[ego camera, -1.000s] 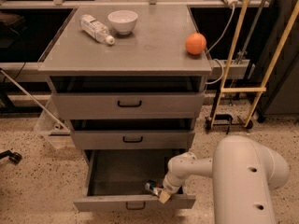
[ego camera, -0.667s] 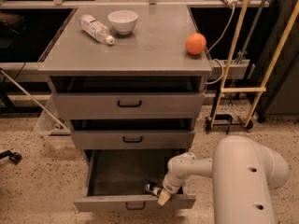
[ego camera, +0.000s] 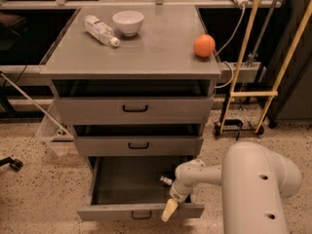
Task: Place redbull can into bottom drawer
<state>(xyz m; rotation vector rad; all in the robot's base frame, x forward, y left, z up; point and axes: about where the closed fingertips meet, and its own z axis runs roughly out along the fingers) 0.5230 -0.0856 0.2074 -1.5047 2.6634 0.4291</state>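
Camera view looks down on the cabinet, and the redbull can is inside the bottom drawer, down at the right side of the dark interior, only its shiny end and a little of its body showing. Right against it is the white arm, reaching in from the right. The gripper hangs just below, its tan tip pointing down over the drawer's front edge, a little apart from the can. Clenched or released? Released. The bottom drawer is pulled well out. Above it the middle drawer and top drawer each stand slightly ajar. Up on the cabinet top, an orange ball sits near the right edge, with a white bowl and a clear plastic bottle lying on its side at the back left, just beside each other.
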